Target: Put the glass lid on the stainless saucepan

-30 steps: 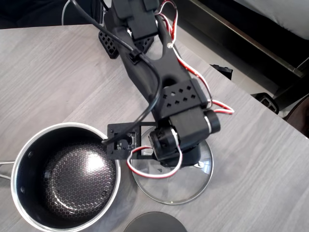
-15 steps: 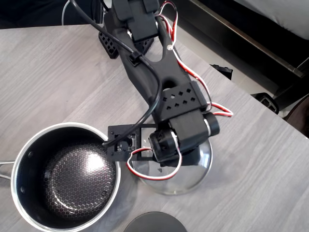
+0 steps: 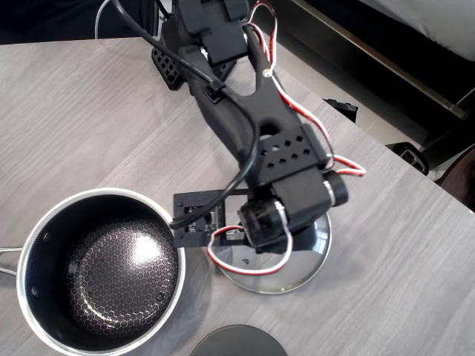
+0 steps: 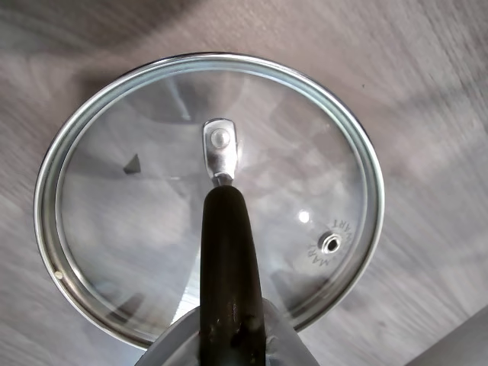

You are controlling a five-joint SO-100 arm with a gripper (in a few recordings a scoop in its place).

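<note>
1. The round clear glass lid with steel rim (image 3: 297, 268) now lies a little further toward 3 o'clock in the overhead view than half a second ago, just beside the shiny stainless saucepan with black honeycomb interior (image 3: 100, 271).
2. The hand (image 4: 229, 335) is clamped on the lid's black arched bar handle (image 4: 227, 259).
3. Both sit over the grey wood-grain tabletop (image 3: 82, 126).
4. A dark grey disc (image 3: 237, 341) lies at 6 o'clock.
</note>
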